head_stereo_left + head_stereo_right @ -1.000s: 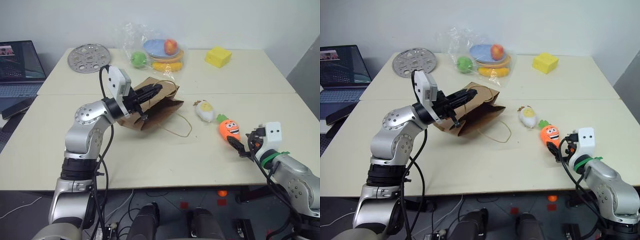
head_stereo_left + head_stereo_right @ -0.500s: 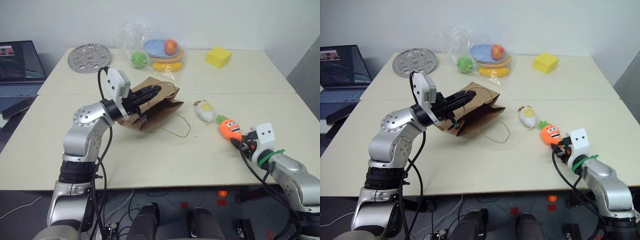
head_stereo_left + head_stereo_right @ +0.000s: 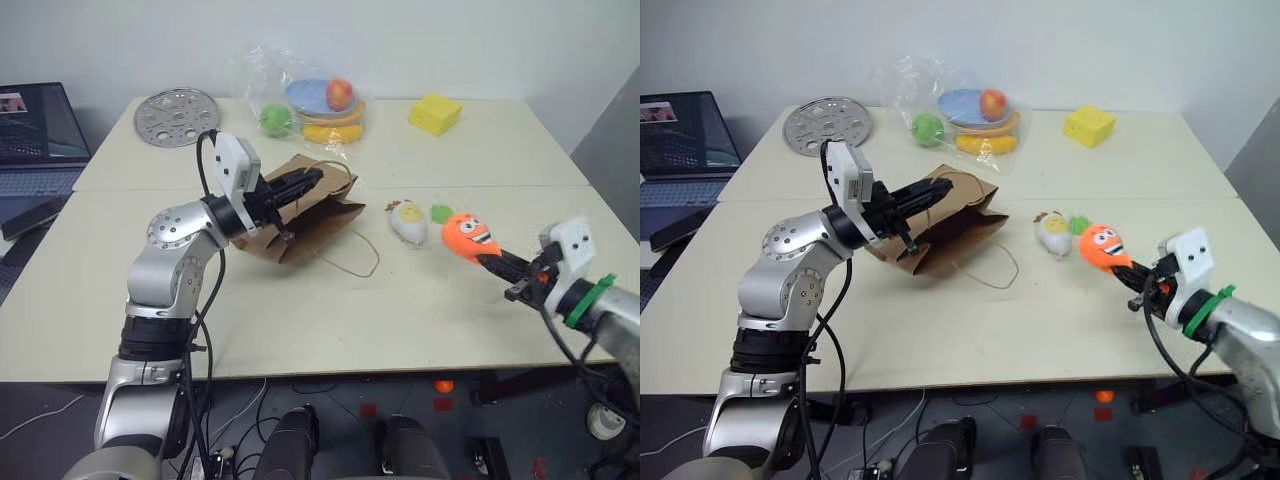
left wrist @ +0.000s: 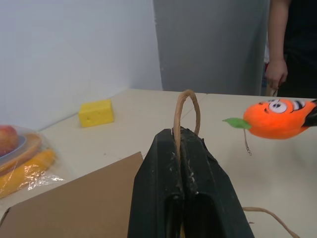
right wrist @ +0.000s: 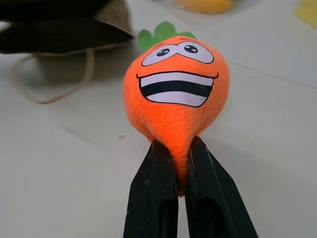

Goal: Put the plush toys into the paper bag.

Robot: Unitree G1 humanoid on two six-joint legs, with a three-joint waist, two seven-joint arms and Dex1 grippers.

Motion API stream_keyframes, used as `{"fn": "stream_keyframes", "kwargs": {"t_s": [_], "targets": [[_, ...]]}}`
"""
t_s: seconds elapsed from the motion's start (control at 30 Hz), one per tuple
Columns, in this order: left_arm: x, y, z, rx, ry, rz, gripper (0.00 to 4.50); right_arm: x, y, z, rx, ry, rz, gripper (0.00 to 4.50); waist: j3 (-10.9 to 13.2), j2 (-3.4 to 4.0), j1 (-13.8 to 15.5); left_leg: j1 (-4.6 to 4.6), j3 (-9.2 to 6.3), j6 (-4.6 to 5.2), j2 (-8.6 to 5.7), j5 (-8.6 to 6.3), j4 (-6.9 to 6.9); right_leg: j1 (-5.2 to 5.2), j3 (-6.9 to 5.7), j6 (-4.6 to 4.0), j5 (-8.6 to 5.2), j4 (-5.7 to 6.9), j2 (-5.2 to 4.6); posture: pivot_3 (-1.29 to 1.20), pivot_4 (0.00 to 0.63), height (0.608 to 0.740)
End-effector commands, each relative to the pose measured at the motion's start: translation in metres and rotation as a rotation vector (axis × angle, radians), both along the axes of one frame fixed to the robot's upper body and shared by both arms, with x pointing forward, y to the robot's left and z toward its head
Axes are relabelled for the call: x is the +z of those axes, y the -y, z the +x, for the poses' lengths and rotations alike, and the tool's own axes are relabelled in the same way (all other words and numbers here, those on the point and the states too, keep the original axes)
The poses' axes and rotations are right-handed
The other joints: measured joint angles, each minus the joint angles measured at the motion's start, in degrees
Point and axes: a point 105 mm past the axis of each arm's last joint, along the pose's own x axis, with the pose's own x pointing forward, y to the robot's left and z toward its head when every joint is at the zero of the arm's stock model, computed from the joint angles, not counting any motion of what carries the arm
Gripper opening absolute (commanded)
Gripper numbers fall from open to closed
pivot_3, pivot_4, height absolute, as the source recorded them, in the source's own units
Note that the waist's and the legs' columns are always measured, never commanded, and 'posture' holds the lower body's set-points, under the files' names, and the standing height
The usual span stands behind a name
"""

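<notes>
The right gripper [image 5: 181, 163] has its two black fingers pinched on the narrow tip of the orange carrot toy [image 3: 470, 236], holding it clear of the table [image 3: 330, 310] with the green top pointing left, toward the white egg-shaped toy [image 3: 407, 222] that lies on the tabletop just beside it. Further left, the left gripper [image 3: 305, 183] is closed on one twisted loop handle [image 4: 186, 111] of the brown paper bag [image 3: 310, 215], which lies on its side with its other handle [image 3: 355, 262] trailing toward the near edge. At the far side sit fruit in a clear plastic bag [image 3: 305, 100], a yellow block [image 3: 436, 113] and a round metal disc [image 3: 177, 116].
</notes>
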Motion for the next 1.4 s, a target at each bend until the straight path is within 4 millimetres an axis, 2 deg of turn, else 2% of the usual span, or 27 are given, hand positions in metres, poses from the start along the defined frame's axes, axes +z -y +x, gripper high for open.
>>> {"fn": "stream_keyframes", "kwargs": {"t_s": [0.03, 0.2, 0.27, 0.4, 0.6, 0.7, 0.83, 1.03, 1.2, 1.3, 1.4], "targets": [[0.012, 0.005, -0.002, -0.03, 0.048, 0.001, 0.0, 0.017, -0.028, -0.005, 0.12, 0.011, -0.02, 0.02, 0.0, 0.0, -0.01, 0.0, -0.01, 0.0, 0.03, 0.0, 0.03, 0.01, 0.0, -0.01, 0.01, 0.0, 0.01, 0.0, 0.15, 0.74], [0.013, 0.011, 0.0, -0.059, 0.051, -0.004, 0.0, 0.015, -0.066, 0.016, 0.163, 0.0, 0.004, 0.02, -0.02, -0.04, 0.15, -0.05, -0.01, -0.01, 0.02, 0.0, 0.09, 0.05, 0.05, -0.33, -0.1, -0.07, -0.04, 0.0, 0.15, 0.74], [0.014, 0.012, 0.0, -0.063, 0.054, 0.0, 0.0, 0.012, -0.075, 0.021, 0.181, 0.013, -0.027, 0.02, -0.02, -0.04, 0.32, -0.13, -0.01, 0.01, -0.01, 0.0, 0.11, -0.01, 0.06, -0.31, -0.08, -0.09, -0.06, 0.0, 0.15, 0.74], [0.018, 0.015, 0.0, -0.068, 0.066, -0.023, 0.0, 0.005, -0.111, 0.041, 0.218, 0.004, -0.066, 0.02, -0.01, -0.04, 0.16, -0.13, 0.0, 0.02, -0.02, -0.01, 0.1, -0.06, 0.06, -0.04, 0.08, -0.06, -0.05, 0.0, 0.15, 0.74], [0.016, 0.017, -0.004, -0.078, 0.062, -0.023, 0.0, 0.001, -0.136, 0.067, 0.204, 0.005, -0.087, 0.02, -0.01, -0.04, 0.06, -0.13, 0.0, 0.02, -0.01, 0.0, 0.09, -0.08, 0.02, -0.05, 0.09, -0.02, 0.01, 0.0, 0.15, 0.74], [0.016, 0.018, -0.006, -0.088, 0.057, -0.025, 0.0, -0.01, -0.15, 0.082, 0.198, 0.005, -0.106, 0.02, -0.02, -0.04, 0.01, -0.11, 0.02, 0.02, -0.01, 0.0, 0.1, -0.09, -0.02, -0.04, 0.1, 0.02, 0.08, 0.0, 0.15, 0.74], [0.015, 0.021, -0.01, -0.118, 0.045, -0.024, 0.0, -0.018, -0.167, 0.091, 0.214, -0.002, -0.109, 0.02, -0.02, -0.04, 0.06, -0.1, 0.01, 0.01, 0.01, 0.01, 0.11, -0.1, 0.03, -0.03, 0.11, 0.07, 0.4, 0.0, 0.15, 0.74], [0.015, 0.025, -0.013, -0.154, 0.026, -0.027, 0.0, -0.018, -0.197, 0.106, 0.229, 0.007, -0.047, 0.02, -0.01, -0.03, -0.28, -0.04, 0.02, -0.02, 0.04, 0.02, 0.12, -0.15, 0.1, -0.02, 0.15, 0.28, 0.53, 0.0, 0.15, 0.74], [0.014, 0.026, -0.014, -0.167, 0.02, -0.021, 0.0, -0.019, -0.218, 0.117, 0.165, 0.021, 0.073, 0.02, -0.01, -0.03, -0.3, 0.09, -0.01, -0.06, 0.06, 0.04, 0.13, -0.16, 0.11, -0.07, 0.12, 0.62, 0.57, 0.0, 0.15, 0.74], [0.015, 0.026, -0.014, -0.168, 0.023, -0.022, 0.0, -0.024, -0.223, 0.117, 0.157, 0.014, 0.12, 0.89, -0.01, -0.02, -0.51, 0.1, 0.0, -0.11, 0.07, 0.08, 0.13, -0.2, 0.15, -0.08, 0.12, 0.69, 0.6, 0.0, 0.15, 0.74], [0.014, 0.025, -0.014, -0.163, 0.024, -0.017, 0.0, -0.025, -0.221, 0.115, 0.154, 0.028, 0.135, 1.95, -0.01, -0.02, -0.44, 0.1, -0.04, -0.14, 0.07, 0.09, 0.13, -0.2, 0.13, -0.08, 0.12, 0.71, 0.61, 0.0, 0.15, 0.74]]}}
